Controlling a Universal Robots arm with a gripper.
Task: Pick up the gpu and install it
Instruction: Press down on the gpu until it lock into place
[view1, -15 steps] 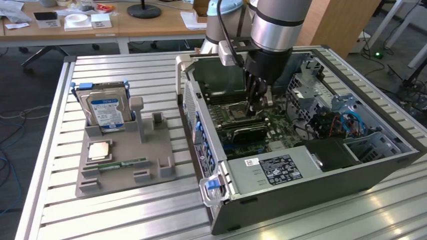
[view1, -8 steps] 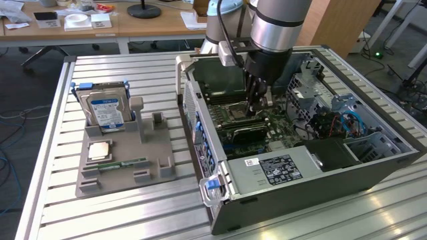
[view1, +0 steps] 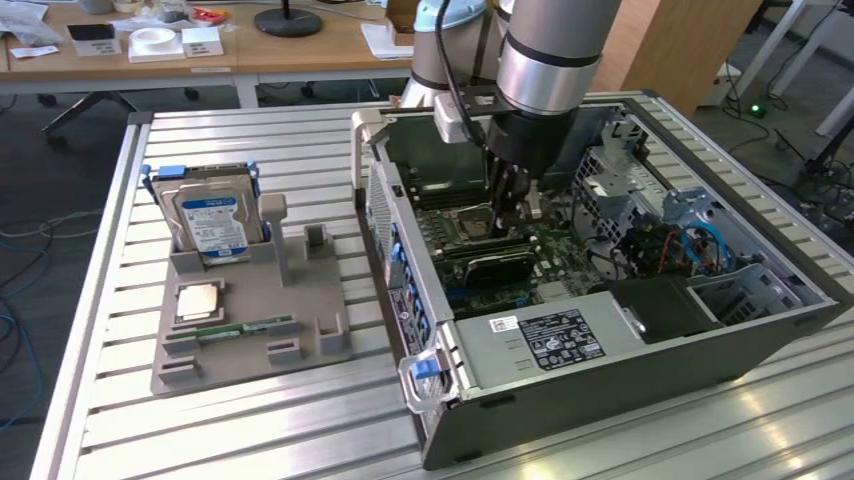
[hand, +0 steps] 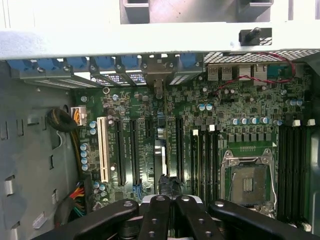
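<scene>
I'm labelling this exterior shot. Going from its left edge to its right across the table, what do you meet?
Hard drive upright in the grey holder → the case's blue latch → gpu on the motherboard under the gripper → blue cables.

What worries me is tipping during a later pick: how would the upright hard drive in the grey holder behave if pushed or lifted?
The hard drive looks rigid, a metal-cased block, likely heavy for its size. Standing on edge, it would probably tip if freed, though uprights of the grey holder seem to brace it.
</scene>
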